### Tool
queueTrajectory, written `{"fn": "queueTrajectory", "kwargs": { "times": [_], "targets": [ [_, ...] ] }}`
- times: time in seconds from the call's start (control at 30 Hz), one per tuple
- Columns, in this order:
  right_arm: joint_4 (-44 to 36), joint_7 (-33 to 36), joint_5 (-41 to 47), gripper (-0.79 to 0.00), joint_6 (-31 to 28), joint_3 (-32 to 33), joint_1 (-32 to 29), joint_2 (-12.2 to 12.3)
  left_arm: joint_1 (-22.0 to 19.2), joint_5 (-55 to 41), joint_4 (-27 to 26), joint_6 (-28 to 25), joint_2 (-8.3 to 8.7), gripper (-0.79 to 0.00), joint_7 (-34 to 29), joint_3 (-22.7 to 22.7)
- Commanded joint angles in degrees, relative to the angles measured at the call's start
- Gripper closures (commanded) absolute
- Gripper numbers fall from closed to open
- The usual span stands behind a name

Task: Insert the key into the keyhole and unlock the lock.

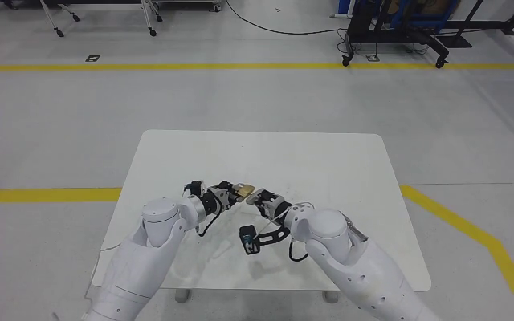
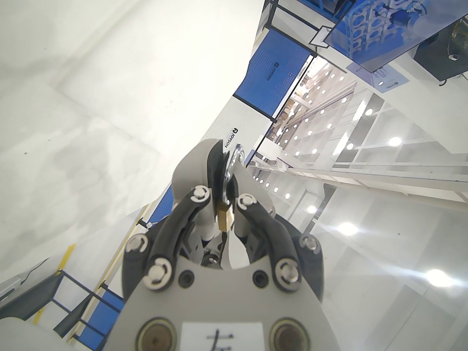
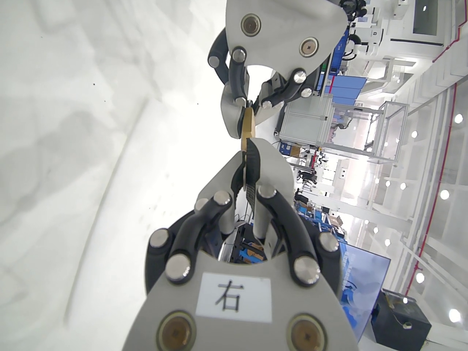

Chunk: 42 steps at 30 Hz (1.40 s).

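A small brass padlock (image 1: 243,191) hangs in the air over the middle of the white table (image 1: 329,160), between the two grippers. My left gripper (image 1: 227,193) is shut on it. In the left wrist view the brass body (image 2: 224,219) sits between the fingers and the silver shackle (image 2: 236,157) pokes out past the left gripper (image 2: 228,169). My right gripper (image 1: 257,197) faces it tip to tip. In the right wrist view the right gripper (image 3: 245,155) is shut, its tips against the padlock (image 3: 248,125). The key is almost hidden between its pads.
Both forearms come together above the table's near half. A black bracket with a cable (image 1: 259,237) hangs under the right wrist. The table's far half and sides are bare. Yellow floor lines (image 1: 48,194) run beside the table.
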Motion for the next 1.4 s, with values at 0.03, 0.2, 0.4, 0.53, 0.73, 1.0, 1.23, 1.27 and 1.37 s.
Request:
{"fn": "queueTrajectory", "kwargs": {
  "times": [0.03,0.2,0.4,0.53,0.73,1.0,1.23,1.27,1.37],
  "targets": [
    [-0.14,-0.03,-0.08,0.0,0.08,0.19,-0.12,0.09,-0.02,0.53,-0.06,-0.1,0.08,0.0,-0.55,0.1],
    [-0.18,-0.04,0.13,0.0,-0.01,0.62,-0.13,0.22,-0.06,0.96,-0.05,-0.06,0.21,0.0,-1.36,0.01],
    [-0.06,-0.37,0.98,0.0,-0.05,1.35,-0.13,0.37,0.13,0.8,-0.33,0.08,0.33,0.0,-1.93,-0.26],
    [0.09,-1.0,1.8,0.0,0.12,1.98,-0.22,0.51,0.07,-0.03,-0.05,0.33,0.38,0.0,-2.98,-0.47],
    [0.02,-3.59,2.69,0.0,0.14,3.11,-0.49,0.95,-0.45,-0.68,0.88,0.56,0.54,0.0,-5.36,-0.69],
    [-0.39,-4.89,2.5,0.0,0.07,4.4,-1.16,1.56,-0.85,0.38,1.5,0.13,0.82,0.0,-7.42,-0.47],
    [-0.62,-5.37,2.51,0.0,-0.13,4.81,-1.36,1.9,-0.78,1.06,1.45,-0.21,1.07,0.0,-8.84,-0.47],
    [-0.61,-5.45,2.53,0.0,-0.23,4.81,-1.35,1.93,-0.79,1.11,1.45,-0.19,1.11,0.0,-9.1,-0.45],
    [-0.63,-6.02,2.56,0.0,-0.38,4.77,-1.22,2.06,-0.86,1.12,1.63,-0.27,1.21,0.0,-9.79,-0.49]
  ]
}}
